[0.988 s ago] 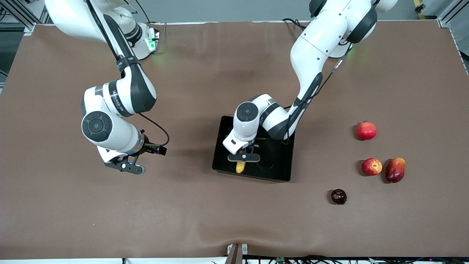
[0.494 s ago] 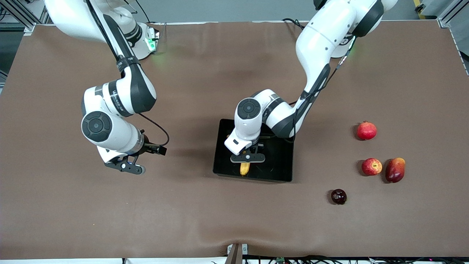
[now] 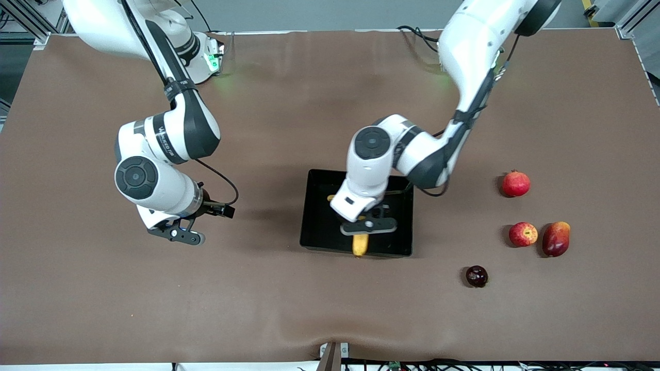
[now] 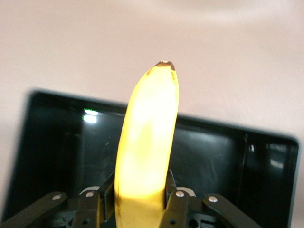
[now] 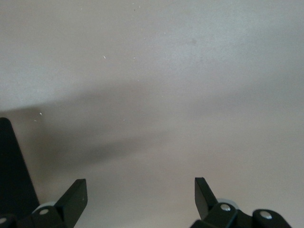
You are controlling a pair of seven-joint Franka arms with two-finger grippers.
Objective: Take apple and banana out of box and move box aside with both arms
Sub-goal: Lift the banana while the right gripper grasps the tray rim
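Note:
My left gripper (image 3: 368, 225) is shut on the yellow banana (image 3: 359, 246) and holds it over the black box (image 3: 319, 226), with the banana's tip above the box wall nearest the front camera. In the left wrist view the banana (image 4: 147, 142) sits between the fingers of my left gripper (image 4: 140, 199), and the box (image 4: 223, 161) lies beneath. The small red apple (image 3: 523, 234) lies on the table toward the left arm's end. My right gripper (image 3: 175, 234) waits open and empty over bare table toward the right arm's end; it also shows in the right wrist view (image 5: 140, 190).
A red pomegranate (image 3: 516, 183) lies farther from the front camera than the apple. A red-yellow mango (image 3: 556, 238) lies beside the apple. A small dark round fruit (image 3: 476, 276) lies nearer the front camera. The brown table cover (image 3: 258, 299) lies smooth along its front edge.
My left gripper has carried the banana across the box toward the left arm's end and looks higher. The right arm has not moved.

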